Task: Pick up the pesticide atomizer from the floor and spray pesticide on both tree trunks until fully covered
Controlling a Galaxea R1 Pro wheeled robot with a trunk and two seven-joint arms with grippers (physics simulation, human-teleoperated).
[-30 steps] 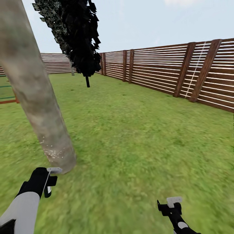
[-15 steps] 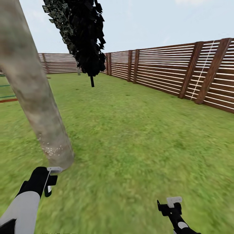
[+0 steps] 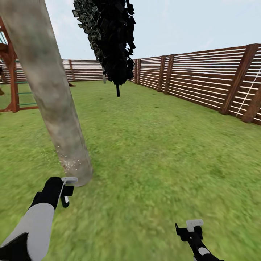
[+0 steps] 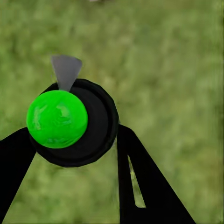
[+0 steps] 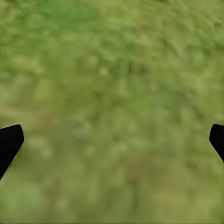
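Head view, left claw (image 3: 65,192) gripping atomizer (image 4: 70,123) beside trunk (image 3: 54,98), right claw (image 3: 192,228) spread empty, fence (image 3: 203,85) beyond

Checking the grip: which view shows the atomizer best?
The left wrist view: the atomizer, green and black, sits between the left claw fingers. In the head view only a pale sliver shows beside the tree trunk.

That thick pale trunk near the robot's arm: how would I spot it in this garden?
Start at the brown slatted fence edging the lawn, then look to the near left. The tree trunk rises as a thick, leaning, bare grey-brown column, white specks near its base, unlike the narrow black tree behind.
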